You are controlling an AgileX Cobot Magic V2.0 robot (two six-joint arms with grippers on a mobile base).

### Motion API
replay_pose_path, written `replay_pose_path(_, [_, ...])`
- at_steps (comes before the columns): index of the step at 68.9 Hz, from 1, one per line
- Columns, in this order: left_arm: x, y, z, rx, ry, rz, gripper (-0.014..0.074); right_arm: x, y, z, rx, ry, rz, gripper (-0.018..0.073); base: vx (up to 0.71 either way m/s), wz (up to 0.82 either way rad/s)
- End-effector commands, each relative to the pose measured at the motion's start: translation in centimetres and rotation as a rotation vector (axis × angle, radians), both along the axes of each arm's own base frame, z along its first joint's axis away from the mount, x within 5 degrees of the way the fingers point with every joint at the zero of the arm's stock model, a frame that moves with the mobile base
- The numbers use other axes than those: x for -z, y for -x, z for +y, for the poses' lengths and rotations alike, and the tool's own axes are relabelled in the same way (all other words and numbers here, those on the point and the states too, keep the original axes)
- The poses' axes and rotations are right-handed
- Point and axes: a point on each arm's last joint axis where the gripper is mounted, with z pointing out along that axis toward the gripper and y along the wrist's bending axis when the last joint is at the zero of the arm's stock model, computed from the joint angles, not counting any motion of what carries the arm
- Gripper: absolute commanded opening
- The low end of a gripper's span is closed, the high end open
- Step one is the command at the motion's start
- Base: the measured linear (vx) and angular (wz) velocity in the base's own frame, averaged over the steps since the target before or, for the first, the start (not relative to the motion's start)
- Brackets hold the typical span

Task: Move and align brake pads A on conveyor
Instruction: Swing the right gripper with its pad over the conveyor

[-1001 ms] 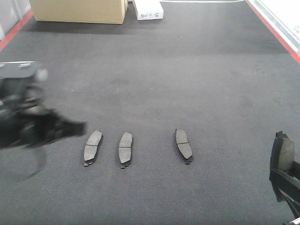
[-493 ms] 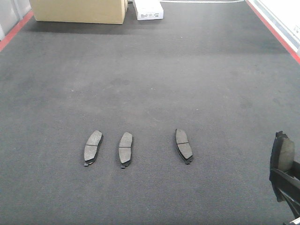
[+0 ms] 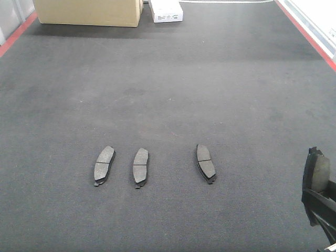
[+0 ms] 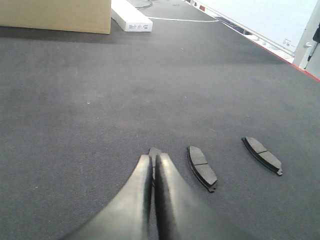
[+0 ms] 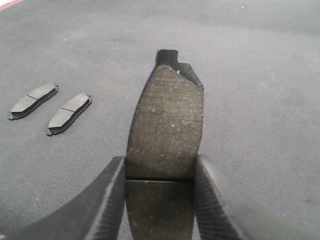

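The right gripper (image 5: 159,200) clamps a dark grey curved brake pad (image 5: 167,120); set it parallel at three o'clock of the pad row (image 3: 206,163) on the charcoal woven conveyor (image 3: 210,79). The left gripper (image 4: 153,165) is closed, empty.

We see only our two tools — the left tool (image 4: 152,165) has smooth, matte black tapering fingers; the right tool (image 5: 160,200) has matching ones.

Conveyor (image 3: 220,79) bearing three brake pads (image 3: 140,166)

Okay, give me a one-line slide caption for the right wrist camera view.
Right gripper clamps a fourth brake pad above the conveyor, two laid pads at left.
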Motion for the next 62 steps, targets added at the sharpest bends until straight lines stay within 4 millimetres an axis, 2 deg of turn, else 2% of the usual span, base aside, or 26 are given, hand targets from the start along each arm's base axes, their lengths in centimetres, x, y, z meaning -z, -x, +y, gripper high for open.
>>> replay_pose_path(1, [-1.2, -0.1, -0.2, 0.017, 0.015, -0.072, -0.0007, -1.8, -0.3, 0.2, -0.013, -0.034, -0.111, 0.0056, 0.0, 0.0])
replay_pose_path(27, [-1.2, -0.1, -0.2, 0.017, 0.015, -0.072, -0.0007, -2.2, -0.4, 0.3, -0.022, -0.054, -0.156, 0.0056, 0.0, 0.0])
replay_pose_path(35, [-1.2, -0.1, -0.2, 0.017, 0.015, -0.072, -0.0007, -2.7, -1.1, 0.7, -0.028, -0.058, -0.159, 0.0056, 0.0, 0.0])
replay_pose_path(40, [-1.2, -0.1, -0.2, 0.017, 0.015, -0.072, -0.0007, -3.3, -2.3, 1.3, -0.024, -0.057, -0.124, 0.0056, 0.0, 0.0])
replay_pose_path(51, [-1.2, -0.1, -0.2, 0.017, 0.015, -0.072, -0.0007, -4.4, -6.5, 3.3, -0.013, -0.031, -0.006, 0.0056, 0.0, 0.0])
replay_pose_path(62, [-1.2, -0.1, -0.2, 0.017, 0.015, -0.072, -0.0007, -3.7, -10.5, 5.2, 0.013, -0.034, 0.118, 0.0059, 0.0, 0.0])
